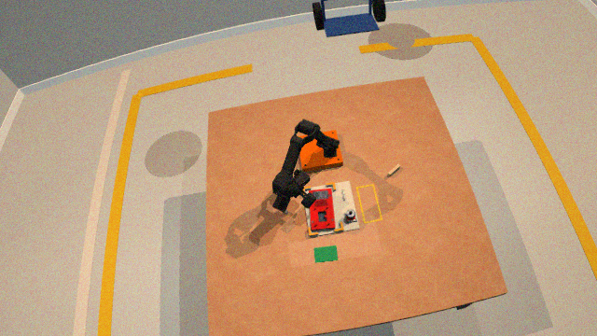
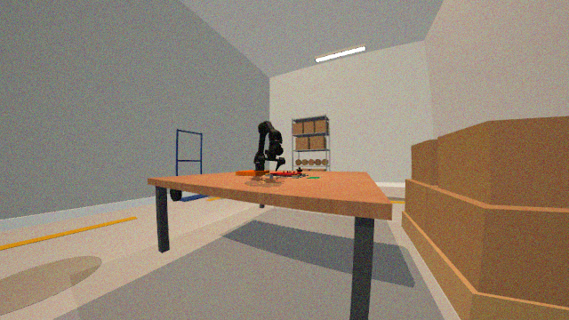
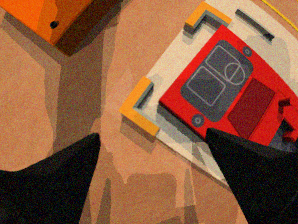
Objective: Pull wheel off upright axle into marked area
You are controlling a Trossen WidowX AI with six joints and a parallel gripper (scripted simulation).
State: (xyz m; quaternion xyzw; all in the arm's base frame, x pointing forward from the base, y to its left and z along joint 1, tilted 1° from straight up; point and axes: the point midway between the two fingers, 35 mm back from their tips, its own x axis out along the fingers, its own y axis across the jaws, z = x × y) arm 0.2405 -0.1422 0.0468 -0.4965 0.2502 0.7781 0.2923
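The wheel [image 1: 350,214] shows as a small dark round piece with a pale top, on its axle near the white board's front right corner. It shows in the exterior view as a dark bump [image 2: 300,170]; wheel and axle are hard to tell apart. The marked area, a yellow outlined rectangle [image 1: 361,204] [image 3: 281,14], lies on the table right of the board. My gripper [image 1: 295,203] [image 3: 154,136] is open, with nothing between its fingers. It is above the board's left edge, well left of the wheel. The wheel is outside the wrist view.
A red panel [image 1: 328,205] [image 3: 175,95] lies on the white board [image 1: 345,196] [image 3: 165,65] between orange corner brackets [image 3: 139,119]. The orange base plate [image 1: 322,163] [image 3: 30,12] is behind. A green patch [image 1: 326,254] lies in front, a pale stick [image 1: 394,171] at the right.
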